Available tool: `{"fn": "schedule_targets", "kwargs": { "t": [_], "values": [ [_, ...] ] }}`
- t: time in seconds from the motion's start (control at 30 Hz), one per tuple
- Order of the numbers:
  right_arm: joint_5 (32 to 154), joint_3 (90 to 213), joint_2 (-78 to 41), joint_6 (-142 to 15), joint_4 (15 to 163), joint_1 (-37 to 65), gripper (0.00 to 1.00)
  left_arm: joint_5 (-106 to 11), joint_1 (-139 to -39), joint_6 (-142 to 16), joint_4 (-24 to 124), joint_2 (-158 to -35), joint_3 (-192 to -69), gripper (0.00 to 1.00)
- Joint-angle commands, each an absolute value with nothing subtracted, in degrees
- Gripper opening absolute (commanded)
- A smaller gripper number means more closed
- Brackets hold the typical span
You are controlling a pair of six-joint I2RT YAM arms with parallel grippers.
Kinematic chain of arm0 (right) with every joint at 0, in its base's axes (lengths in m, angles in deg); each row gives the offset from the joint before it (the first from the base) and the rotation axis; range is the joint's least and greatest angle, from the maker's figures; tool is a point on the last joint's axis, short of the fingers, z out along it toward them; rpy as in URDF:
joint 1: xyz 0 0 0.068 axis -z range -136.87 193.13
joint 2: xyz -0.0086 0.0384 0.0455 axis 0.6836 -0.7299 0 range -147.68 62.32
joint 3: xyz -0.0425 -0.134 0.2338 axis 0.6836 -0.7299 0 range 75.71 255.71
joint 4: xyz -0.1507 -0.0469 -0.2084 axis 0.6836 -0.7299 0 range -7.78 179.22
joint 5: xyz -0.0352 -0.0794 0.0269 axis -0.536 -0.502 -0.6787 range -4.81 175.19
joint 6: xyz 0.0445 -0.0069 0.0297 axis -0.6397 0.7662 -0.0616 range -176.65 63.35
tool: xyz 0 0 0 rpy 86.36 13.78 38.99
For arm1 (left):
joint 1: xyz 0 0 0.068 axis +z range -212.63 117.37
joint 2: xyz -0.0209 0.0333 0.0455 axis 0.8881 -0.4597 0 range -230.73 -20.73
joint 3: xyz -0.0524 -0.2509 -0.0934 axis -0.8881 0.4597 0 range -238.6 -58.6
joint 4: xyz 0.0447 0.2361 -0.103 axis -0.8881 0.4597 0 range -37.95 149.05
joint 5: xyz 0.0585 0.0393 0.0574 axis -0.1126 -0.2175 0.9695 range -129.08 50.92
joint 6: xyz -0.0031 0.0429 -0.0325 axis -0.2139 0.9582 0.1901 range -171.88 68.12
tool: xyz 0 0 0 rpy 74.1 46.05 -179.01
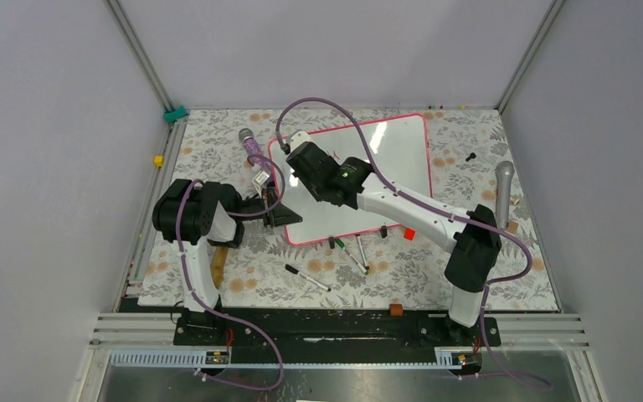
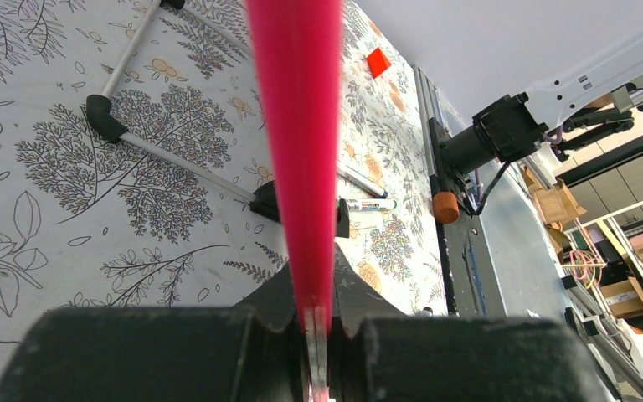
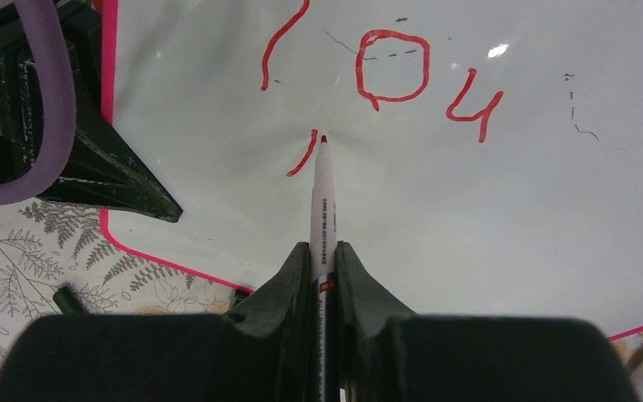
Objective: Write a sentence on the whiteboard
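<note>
Right gripper (image 3: 324,255): jaws clamped on a white marker (image 3: 321,197), whose barrel runs straight out between the fingers toward the upper middle of the wrist view.
Marker tip (image 3: 323,139): red, down at the glossy surface, just right of a short slanted red stroke.
Whiteboard (image 3: 486,226): lies on the bench, filling the centre and upper middle of the patterned cloth in the top view; thin pink-red frame, rounded corners.
Sentence (image 3: 360,71): thin red letters across the top of the right wrist view, with the first letter cut off by the frame edge, then "o" and "u"; the single short stroke sits on the line below.
Left gripper (image 2: 314,314): jaws pressed together on the board's pink-red edge, which runs up the centre of its wrist view; in the top view it sits at the board's lower left corner.
Right arm (image 1: 419,209): base at lower right, elbow bent, forearm reaching up and left across the board, wrist over the board's left part.
Left arm (image 1: 197,218): base at lower left, folded low, forearm pointing right toward the corner.
Bench (image 1: 243,276): floral cloth; loose markers (image 1: 308,278) lie below the board's near edge, and a red block (image 1: 408,234) is just beside that edge.
</note>
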State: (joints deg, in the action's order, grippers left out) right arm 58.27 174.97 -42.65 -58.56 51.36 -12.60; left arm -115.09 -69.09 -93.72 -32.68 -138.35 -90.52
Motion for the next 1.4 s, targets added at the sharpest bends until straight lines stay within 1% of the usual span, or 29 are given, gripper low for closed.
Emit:
{"fn": "schedule_targets", "kwargs": {
  "t": [0.0,0.73,1.37],
  "values": [
    [58.36,177.71,-43.15,-58.14,52.16,-12.22,0.0,-117.34,-70.03,-90.14,-32.14,-140.78,-91.09,0.0],
    [57.61,177.62,-44.68,-58.38,52.18,-11.76,0.0,-117.43,-70.04,-90.2,-32.09,-140.79,-91.12,0.0],
    [54.71,175.51,-43.15,-58.63,52.14,-10.84,0.0,-117.5,-70.06,-90.21,-32.15,-140.79,-91.02,0.0]
  ]
}}
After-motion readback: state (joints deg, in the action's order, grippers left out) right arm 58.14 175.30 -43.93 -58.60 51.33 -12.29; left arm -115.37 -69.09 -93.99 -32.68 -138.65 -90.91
